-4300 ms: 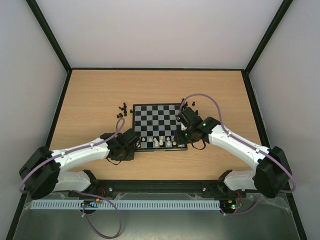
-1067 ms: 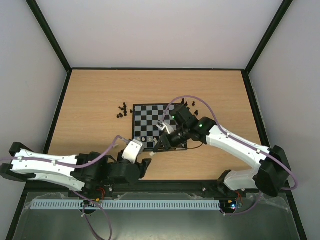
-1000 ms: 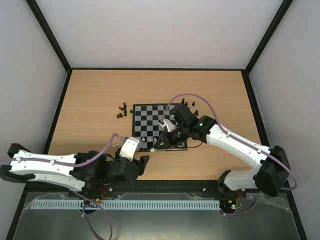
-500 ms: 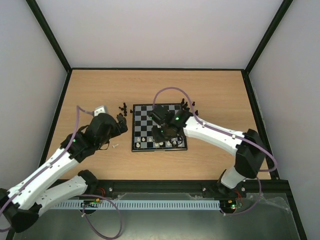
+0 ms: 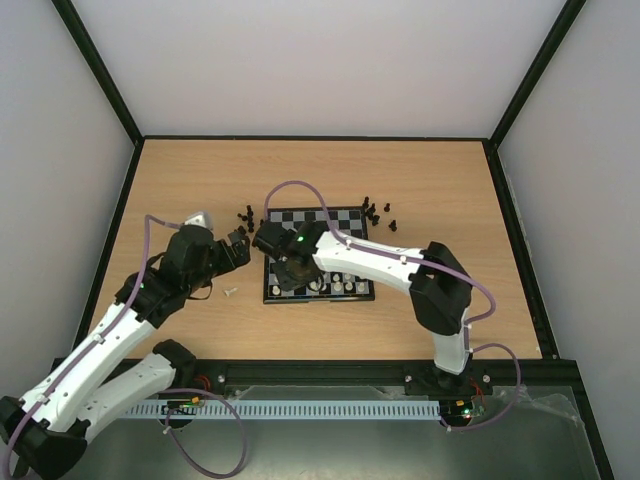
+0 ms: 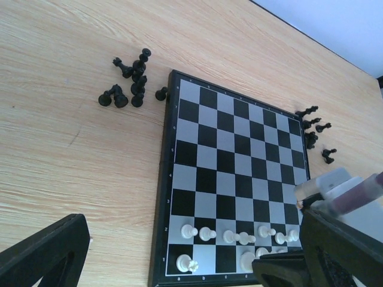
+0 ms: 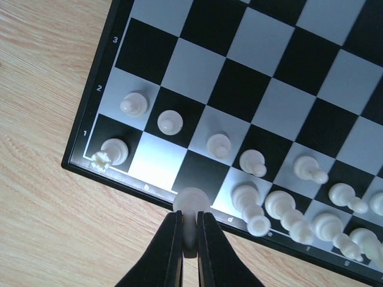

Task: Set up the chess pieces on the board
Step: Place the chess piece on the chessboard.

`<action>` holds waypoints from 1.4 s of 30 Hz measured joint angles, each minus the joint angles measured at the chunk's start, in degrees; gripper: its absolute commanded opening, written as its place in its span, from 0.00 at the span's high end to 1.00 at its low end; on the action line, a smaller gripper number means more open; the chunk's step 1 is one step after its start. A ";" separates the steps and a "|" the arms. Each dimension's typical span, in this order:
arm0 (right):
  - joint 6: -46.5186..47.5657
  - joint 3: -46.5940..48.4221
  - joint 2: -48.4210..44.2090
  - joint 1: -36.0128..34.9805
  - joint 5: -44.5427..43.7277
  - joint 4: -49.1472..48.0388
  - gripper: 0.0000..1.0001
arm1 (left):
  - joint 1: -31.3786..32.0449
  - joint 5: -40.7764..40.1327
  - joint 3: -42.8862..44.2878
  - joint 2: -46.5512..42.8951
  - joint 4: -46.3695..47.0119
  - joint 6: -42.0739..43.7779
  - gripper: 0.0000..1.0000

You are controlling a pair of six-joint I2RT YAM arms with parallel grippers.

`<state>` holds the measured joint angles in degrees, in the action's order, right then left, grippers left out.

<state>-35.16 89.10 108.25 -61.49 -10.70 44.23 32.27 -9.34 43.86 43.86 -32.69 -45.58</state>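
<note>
- Now the right arm has swung from the board's middle to its near-left corner. The right gripper (image 7: 190, 230) stays shut on a white piece (image 7: 192, 202), whose round top shows above the fingertips.
- That piece hangs over the near border of the board (image 7: 257, 89), about where the second and third files meet. Both back-row squares there are bare, so I judge one of them is its home. What kind of piece it is, I cannot tell.
- Meanwhile the left arm has left its folded pose by the base and reached out over the table (image 5: 180, 190), left of the board. The left gripper (image 5: 236, 250) has opened to full width and holds nothing.
- A small white bit (image 5: 229, 292), perhaps a stray piece, lies on the table just nearer the base than that gripper.
- The white rows (image 6: 239, 236) are partly filled along the near edge. The black pieces (image 6: 128, 84) sit in two heaps off the far corners, none on a square.
- So white looks nearly set, and the left gripper seems placed to start on the nearer black heap or the stray.
</note>
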 measured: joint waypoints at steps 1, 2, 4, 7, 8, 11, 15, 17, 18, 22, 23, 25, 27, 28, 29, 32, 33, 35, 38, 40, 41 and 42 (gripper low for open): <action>0.02 0.85 1.03 -0.22 -0.20 0.46 0.99 | -0.44 0.24 -0.02 0.13 0.09 0.17 0.01; 0.02 1.64 1.95 -0.46 -0.39 0.85 0.99 | -1.16 0.42 -0.17 0.17 0.24 0.28 0.01; 0.04 3.26 3.67 -0.92 -0.76 1.44 0.99 | -2.34 0.85 -0.70 -0.24 0.28 0.48 0.01; 0.20 4.79 5.64 -1.31 -0.94 1.79 0.99 | -5.33 1.49 -1.75 -1.88 0.22 0.90 0.01; 0.22 5.09 6.12 -1.42 -0.94 1.92 0.98 | -6.43 1.70 -1.88 -2.62 0.13 1.14 0.01; 0.26 5.75 7.37 -1.53 -0.94 2.16 0.98 | -8.81 2.10 -1.88 -4.13 0.13 1.68 0.01; 0.46 6.14 8.55 -1.53 -0.83 2.16 0.98 | -10.49 2.51 -2.19 -5.29 0.20 1.73 0.01; 0.52 6.14 9.03 -1.53 -0.63 2.16 0.98 | -10.84 2.69 -2.69 -5.86 0.20 1.70 0.01; 0.55 6.14 9.20 -1.53 -0.52 2.16 0.98 | -10.91 2.73 -2.86 -5.99 0.13 1.70 0.01; 0.87 6.14 9.60 -1.53 -0.07 2.10 0.98 | -11.10 2.93 -2.95 -6.01 0.13 1.73 0.01; 1.01 6.14 9.64 -1.53 0.04 2.08 0.98 | -11.10 2.93 -2.95 -6.01 0.13 1.73 0.01; 1.29 6.14 9.84 -1.53 0.31 1.92 0.98 | -11.13 2.97 -2.97 -6.01 0.13 1.70 0.01; 1.49 6.16 10.10 -1.53 0.68 1.79 0.98 | -11.19 2.95 -2.99 -6.03 0.13 1.73 0.01; 1.51 6.21 10.29 -1.53 0.90 1.70 0.98 | -11.19 2.95 -3.02 -6.05 0.13 1.73 0.01; 1.55 6.21 10.51 -1.53 1.14 1.55 0.98 | -11.19 2.95 -3.02 -6.08 0.13 1.73 0.01; 1.70 6.32 11.13 -1.53 1.68 1.09 0.98 | -11.19 2.95 -3.02 -6.16 0.13 1.70 0.01; 1.75 6.36 11.28 -1.53 1.84 0.87 0.98 | -11.21 2.95 -3.02 -6.16 0.13 1.70 0.01; 1.77 6.51 11.45 -1.53 2.08 0.61 0.98 | -11.21 2.95 -3.04 -6.16 0.13 1.73 0.01; 1.79 6.67 11.45 -1.53 2.49 0.28 0.98 | -11.19 2.95 -3.04 -6.19 0.13 1.73 0.01; 1.79 6.69 11.45 -1.53 2.69 0.09 0.98 | -11.21 2.97 -3.04 -6.19 0.13 1.70 0.01; 1.79 6.69 11.45 -1.53 2.73 0.00 0.98 | -11.21 2.97 -3.06 -6.19 0.13 1.73 0.01; 1.81 6.69 11.45 -1.53 2.73 -0.09 0.97 | -11.21 2.97 -3.06 -6.19 0.13 1.73 0.01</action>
<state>-33.34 95.79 119.70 -63.02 -7.97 44.14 21.06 -6.37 40.80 37.67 -32.56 -43.86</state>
